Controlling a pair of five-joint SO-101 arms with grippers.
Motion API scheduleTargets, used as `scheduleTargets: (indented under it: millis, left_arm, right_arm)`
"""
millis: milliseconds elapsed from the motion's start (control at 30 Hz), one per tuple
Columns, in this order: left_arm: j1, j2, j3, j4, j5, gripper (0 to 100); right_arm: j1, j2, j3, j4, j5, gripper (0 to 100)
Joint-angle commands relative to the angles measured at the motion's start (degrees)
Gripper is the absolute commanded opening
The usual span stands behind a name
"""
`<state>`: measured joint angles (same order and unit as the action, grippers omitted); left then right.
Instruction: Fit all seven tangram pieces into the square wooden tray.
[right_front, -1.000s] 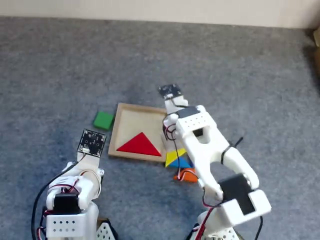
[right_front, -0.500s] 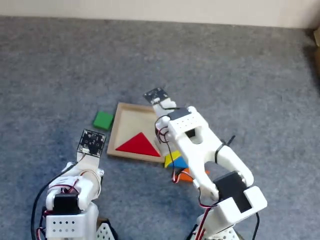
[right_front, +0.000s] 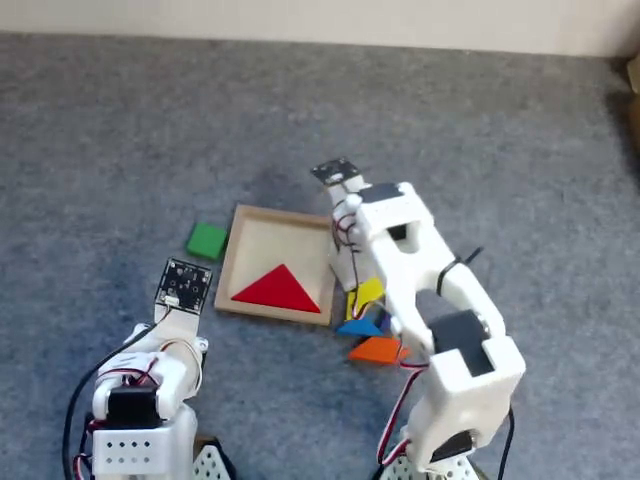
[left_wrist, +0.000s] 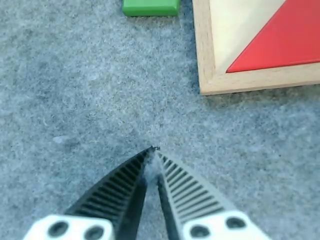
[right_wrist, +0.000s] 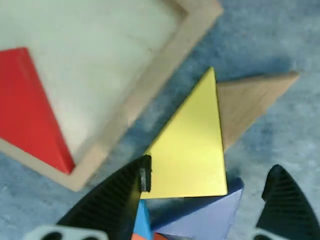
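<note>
Hovering spread over the yellow triangle (right_wrist: 192, 150) just right of the tray (right_front: 230, 262), the right hand (right_wrist: 210, 175) should pinch its straight edges; it looks light, stiff, slippery. Left hand (left_wrist: 152, 150) rests pressed together.

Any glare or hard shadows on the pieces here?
High view: no glare on the red triangle or tray, only a faint shadow on the carpet beyond it. Right wrist view: only faint shadow between yellow triangle and tray wall. Left wrist view: thin shadow along the tray edge.
</note>
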<state>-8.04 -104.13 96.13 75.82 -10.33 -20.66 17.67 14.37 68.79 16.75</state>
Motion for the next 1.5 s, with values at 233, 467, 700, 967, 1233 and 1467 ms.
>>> scheduleTargets:
  millis: [233, 467, 700, 967, 1233, 1467]
  left_arm:
    - [-0.7, -0.4, 1.0, 0.2, 0.2, 0]
    - [-0.7, -0.4, 1.0, 0.2, 0.2, 0]
    - [-0.7, -0.4, 1.0, 0.2, 0.2, 0]
    - [-0.7, -0.4, 1.0, 0.2, 0.2, 0]
    - [-0.7, -0.4, 1.0, 0.2, 0.2, 0]
    - [-0.7, -0.4, 1.0, 0.2, 0.2, 0]
  right_arm:
    - [3.8, -2.3, -1.1, 2.9, 5.0, 34.3]
    - [2.2, -13.8, 2.2, 1.1, -2.0, 34.3]
    - [-0.4, -6.9, 6.2, -6.1, -8.3, 34.3]
    - [-0.2, -2.7, 6.1, -6.0, -16.0, 34.2]
    - [-0.5, -2.5, 6.1, -5.1, -16.7, 20.7]
    - [-0.2, -2.9, 5.0, -4.8, -16.4, 20.4]
